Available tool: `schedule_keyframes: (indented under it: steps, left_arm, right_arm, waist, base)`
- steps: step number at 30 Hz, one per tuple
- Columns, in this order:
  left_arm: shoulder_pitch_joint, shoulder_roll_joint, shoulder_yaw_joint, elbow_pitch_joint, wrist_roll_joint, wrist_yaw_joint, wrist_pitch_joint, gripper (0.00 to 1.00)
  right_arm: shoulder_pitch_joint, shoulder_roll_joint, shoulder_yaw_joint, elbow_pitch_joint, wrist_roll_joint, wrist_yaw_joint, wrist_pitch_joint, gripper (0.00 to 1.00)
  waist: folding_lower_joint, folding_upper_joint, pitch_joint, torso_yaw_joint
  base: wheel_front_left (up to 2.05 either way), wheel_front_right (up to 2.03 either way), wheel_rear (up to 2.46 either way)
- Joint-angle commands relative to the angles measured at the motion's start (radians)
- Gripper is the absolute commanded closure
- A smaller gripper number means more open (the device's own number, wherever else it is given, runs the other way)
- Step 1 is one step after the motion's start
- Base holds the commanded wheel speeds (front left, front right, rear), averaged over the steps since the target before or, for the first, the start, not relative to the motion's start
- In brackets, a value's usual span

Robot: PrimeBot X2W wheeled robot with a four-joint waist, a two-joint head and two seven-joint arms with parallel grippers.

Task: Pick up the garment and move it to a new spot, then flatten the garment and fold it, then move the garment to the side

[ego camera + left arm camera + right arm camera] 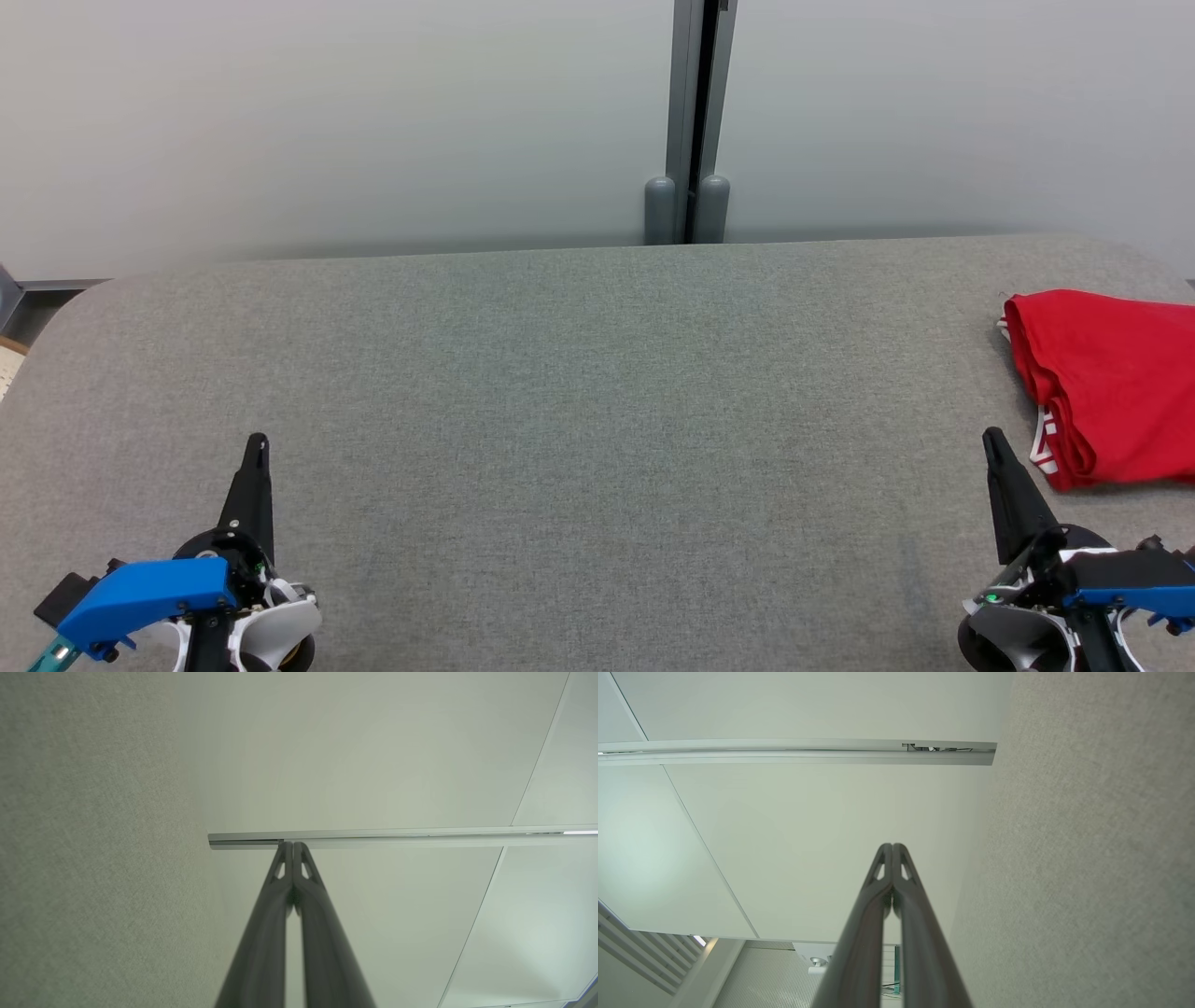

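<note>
My left tool (257,448) fingers pressed together, empty, over the grey tabletop (579,373), my right tool (994,443) the same, folded red garment (1116,383) lying just beside it

The red garment (1111,383) is being cut off by the head view's right edge, and the white marks on its trim are being left too small to read. The left gripper (258,441) and right gripper (991,435) are being cropped at their bases by the bottom edge. In both wrist views the lower lengths of the fingers (261,961) are being blurred.
</note>
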Motion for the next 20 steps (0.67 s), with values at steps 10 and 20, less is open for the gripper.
schedule_keyframes:
  steps: [10,20]
  left_arm:
    - [-0.011,-0.001,0.003,-0.003,-0.003,-0.004,0.004,1.00]
    - [-0.011,-0.001,0.003,-0.003,-0.003,-0.004,0.003,1.00]
  right_arm:
    - [-0.010,-0.004,-0.002,0.001,0.002,0.001,0.003,1.00]
    - [-0.010,-0.004,-0.002,0.001,0.002,0.000,0.003,1.00]
  waist:
    - [0.0000,0.0000,0.000,0.000]
    - [0.0000,0.0000,0.000,0.000]
  base:
    - [0.00,0.00,0.00]
    - [0.00,0.00,0.00]
